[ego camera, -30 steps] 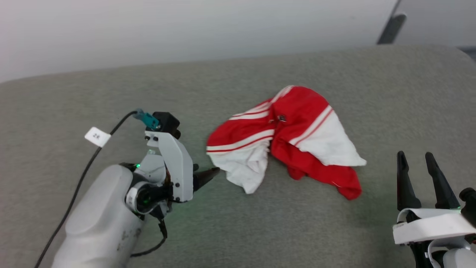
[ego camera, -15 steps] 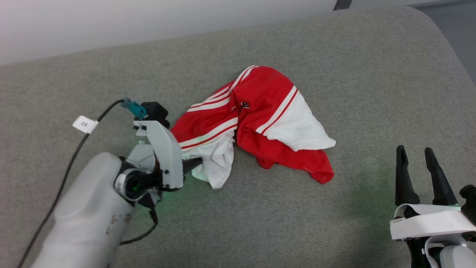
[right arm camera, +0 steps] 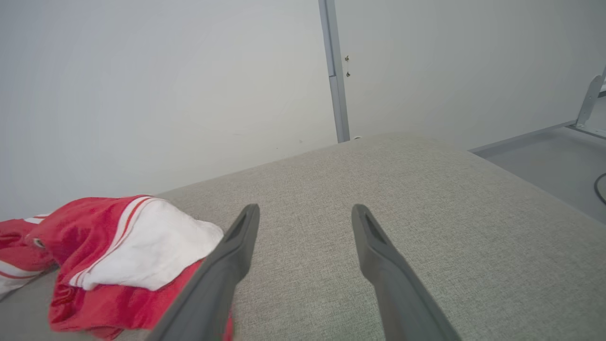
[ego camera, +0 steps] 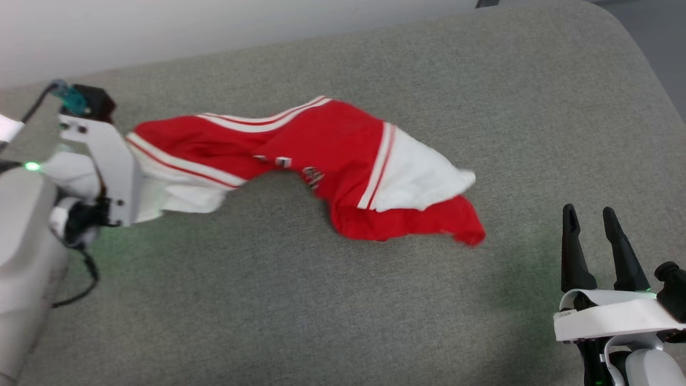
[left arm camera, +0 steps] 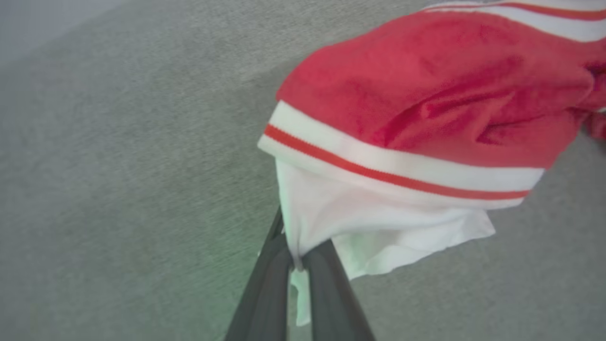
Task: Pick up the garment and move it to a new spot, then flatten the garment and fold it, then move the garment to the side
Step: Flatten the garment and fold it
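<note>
1. Left gripper (left arm camera: 297,258): jaws pinched together on a white corner of the red jersey-style shirt (left arm camera: 416,104), which has white sleeve panels, white stripe trim and dark chest lettering. A bit of white cloth pokes out between the two dark fingers (left arm camera: 265,293).
2. Head view: the left gripper's white mount (ego camera: 110,161) sits at the left edge of the frame with the fingers hidden behind it. A green light (ego camera: 31,166) glows on the wrist.
3. The shirt (ego camera: 321,155) is stretched in a long band from that mount across the centre of the frame. The held end looks lifted off the grey fabric-covered bench (ego camera: 268,300). The far end, a white panel and red hem, lies on the bench right of centre.
4. The lettering is blurred and unreadable.
5. Right gripper (ego camera: 588,214): lower right of the frame, jaws apart, nothing between them, fingers pointing up the frame and well apart from the shirt.
6. Right wrist view: the right gripper (right arm camera: 305,213) is spread wide over bare bench. The shirt (right arm camera: 118,255) is bunched at the lower left, partly behind one finger.
7. Pale wall (right arm camera: 142,94) behind the bench.
</note>
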Tool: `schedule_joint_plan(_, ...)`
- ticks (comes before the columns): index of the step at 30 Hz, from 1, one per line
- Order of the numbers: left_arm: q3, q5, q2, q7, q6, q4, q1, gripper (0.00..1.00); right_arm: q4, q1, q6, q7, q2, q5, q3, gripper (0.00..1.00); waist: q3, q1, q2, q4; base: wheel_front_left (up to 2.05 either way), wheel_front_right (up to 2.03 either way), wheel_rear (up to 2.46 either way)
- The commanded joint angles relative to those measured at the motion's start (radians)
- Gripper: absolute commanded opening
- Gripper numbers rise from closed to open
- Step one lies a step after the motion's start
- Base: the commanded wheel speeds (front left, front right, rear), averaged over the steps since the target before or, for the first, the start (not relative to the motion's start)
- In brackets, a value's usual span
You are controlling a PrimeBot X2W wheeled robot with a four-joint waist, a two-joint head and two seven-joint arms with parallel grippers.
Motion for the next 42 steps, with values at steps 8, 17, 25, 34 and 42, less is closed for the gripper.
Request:
schedule_joint_plan(8,-0.046,0.083,0.038,-0.012,0.028,0.106,-0.049,0.00,-0.004,-0.015,-0.001,-0.005,0.005,0.005,0.005,1.00,0.023,0.0000,0.0000,-0.025,0.00,0.00,0.00)
schedule_joint_plan(17,-0.046,0.095,0.011,-0.148,0.017,0.157,-0.038,1.00,0.006,-0.035,-0.001,-0.005,-0.039,-0.021,0.033,1.00,0.010,0.0000,0.0000,0.018,0.00,0.00,0.00)
schedule_joint_plan(25,0.003,0.064,-0.047,-0.447,0.033,0.068,0.050,1.00,0.047,-0.105,-0.001,0.069,-0.188,0.025,0.154,1.00,-0.021,0.0000,0.0000,0.124,0.00,0.00,0.00)
schedule_joint_plan(34,0.016,0.091,-0.142,-0.811,0.113,-0.162,0.285,1.00,0.060,-0.268,-0.001,0.335,-0.411,0.178,0.295,1.00,-0.019,0.0000,0.0000,0.252,0.00,0.00,0.00)
schedule_joint_plan(42,0.048,0.191,-0.166,-0.906,0.227,-0.364,0.470,1.00,0.102,-0.435,-0.001,0.626,-0.601,0.403,0.490,1.00,0.021,0.0000,0.0000,0.333,0.00,0.00,0.00)
